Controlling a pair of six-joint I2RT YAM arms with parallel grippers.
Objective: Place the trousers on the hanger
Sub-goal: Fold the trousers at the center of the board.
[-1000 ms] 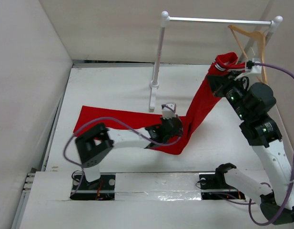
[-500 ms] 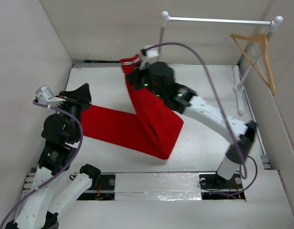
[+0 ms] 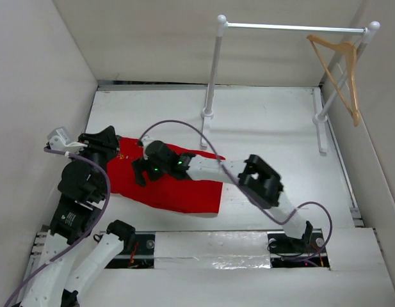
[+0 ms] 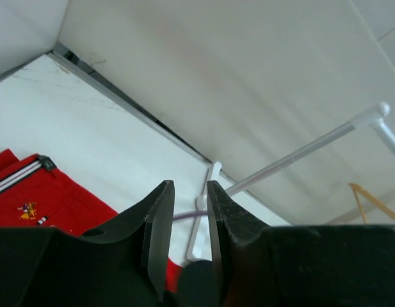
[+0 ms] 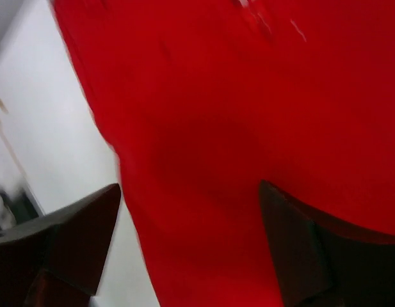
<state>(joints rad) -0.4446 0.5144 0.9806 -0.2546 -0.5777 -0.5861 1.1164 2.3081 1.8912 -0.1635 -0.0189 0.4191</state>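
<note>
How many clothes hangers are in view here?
1: a wooden hanger hangs at the right end of the white rail, far right. No other shows.

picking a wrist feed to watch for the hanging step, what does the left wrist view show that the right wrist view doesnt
Only the left wrist view: the clothes rail, a bit of the hanger at the right edge, the white-striped end of the trousers, and the left gripper, narrowly open and empty. Only the right wrist view: the right gripper, fingers wide apart close over plain red cloth. Both: the red trousers and some white table.
</note>
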